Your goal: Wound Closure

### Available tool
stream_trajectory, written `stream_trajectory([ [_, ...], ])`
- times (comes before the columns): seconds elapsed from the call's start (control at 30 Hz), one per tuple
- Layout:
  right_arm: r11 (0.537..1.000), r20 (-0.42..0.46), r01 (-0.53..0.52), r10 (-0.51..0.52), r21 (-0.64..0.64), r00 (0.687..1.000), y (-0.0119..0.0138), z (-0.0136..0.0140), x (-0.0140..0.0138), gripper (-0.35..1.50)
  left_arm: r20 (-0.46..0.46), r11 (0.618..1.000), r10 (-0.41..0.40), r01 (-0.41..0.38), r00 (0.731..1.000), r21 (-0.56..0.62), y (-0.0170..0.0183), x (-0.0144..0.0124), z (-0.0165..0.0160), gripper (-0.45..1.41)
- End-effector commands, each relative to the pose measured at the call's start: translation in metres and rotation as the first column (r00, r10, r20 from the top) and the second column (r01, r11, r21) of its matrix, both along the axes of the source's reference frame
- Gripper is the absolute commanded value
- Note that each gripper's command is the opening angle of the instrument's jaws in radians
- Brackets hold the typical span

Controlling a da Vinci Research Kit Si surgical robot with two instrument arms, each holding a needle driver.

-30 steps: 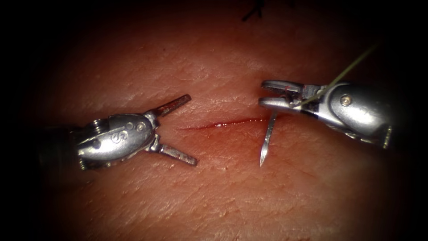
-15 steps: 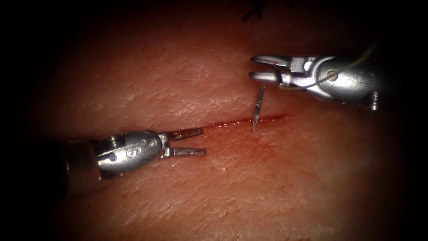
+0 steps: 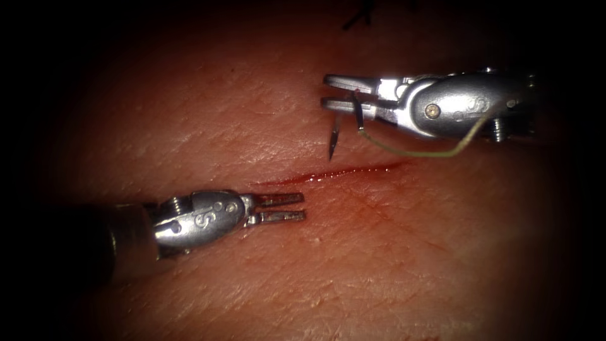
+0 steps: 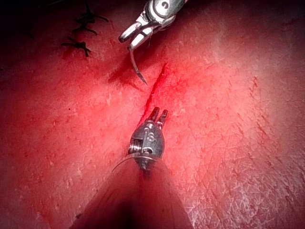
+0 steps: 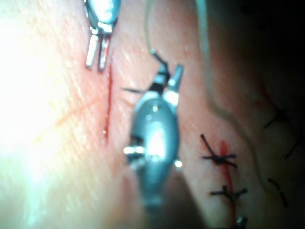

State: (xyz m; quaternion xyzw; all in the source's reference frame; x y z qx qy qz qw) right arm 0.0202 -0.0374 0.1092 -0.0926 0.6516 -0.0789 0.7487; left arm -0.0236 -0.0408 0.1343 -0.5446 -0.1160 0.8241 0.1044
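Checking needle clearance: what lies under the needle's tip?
Under the needle, held in the right hand, lies bare tissue above the cut. Contact cannot be judged.

**labrat22:** what's the setting around you like? lighting any good?

**me:** the ground under me is the tissue (image 3: pixel 379 265), and it runs out to every side. In the endoscope view the light sits in a pool in the middle, then falls off to near black at the left, right and far edges. The near side just goes dim. From my right wrist there's a hard white glare on part of the surface. From my left wrist it's lit strongly in the middle but falls off to dark at the top.
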Motion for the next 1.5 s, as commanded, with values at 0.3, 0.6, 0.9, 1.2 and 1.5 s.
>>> stream_trajectory([
  [0.3, 0.998, -0.031, 0.006, -0.008, -0.059, 1.000, -0.0001, 0.0013, 0.0019, -0.35, -0.005, 0.999, 0.006, -0.006, 1.000, 0.035, -0.0011, -0.0006, 0.0027, 0.02],
  [0.6, 0.998, -0.037, 0.003, -0.005, -0.061, 0.999, 0.0000, 0.0008, 0.0020, -0.35, -0.004, 0.999, 0.007, -0.007, 1.000, 0.048, -0.0010, 0.0002, 0.0041, 0.02],
  [0.9, 0.990, -0.053, 0.016, -0.024, -0.138, 0.998, -0.0010, 0.0015, 0.0031, -0.35, -0.002, 0.999, 0.009, -0.009, 1.000, 0.048, -0.0010, 0.0004, 0.0041, 0.01],
  [1.2, 0.978, -0.051, 0.035, -0.046, -0.204, 0.998, -0.0014, 0.0023, 0.0032, -0.35, -0.001, 0.999, 0.011, -0.011, 1.000, 0.050, -0.0009, 0.0006, 0.0038, -0.03],
  [1.5, 0.973, -0.043, 0.048, -0.060, -0.225, 0.997, -0.0016, 0.0028, 0.0031, -0.35, 0.000, 0.999, 0.011, -0.011, 1.000, 0.052, -0.0009, 0.0006, 0.0035, -0.08],
])
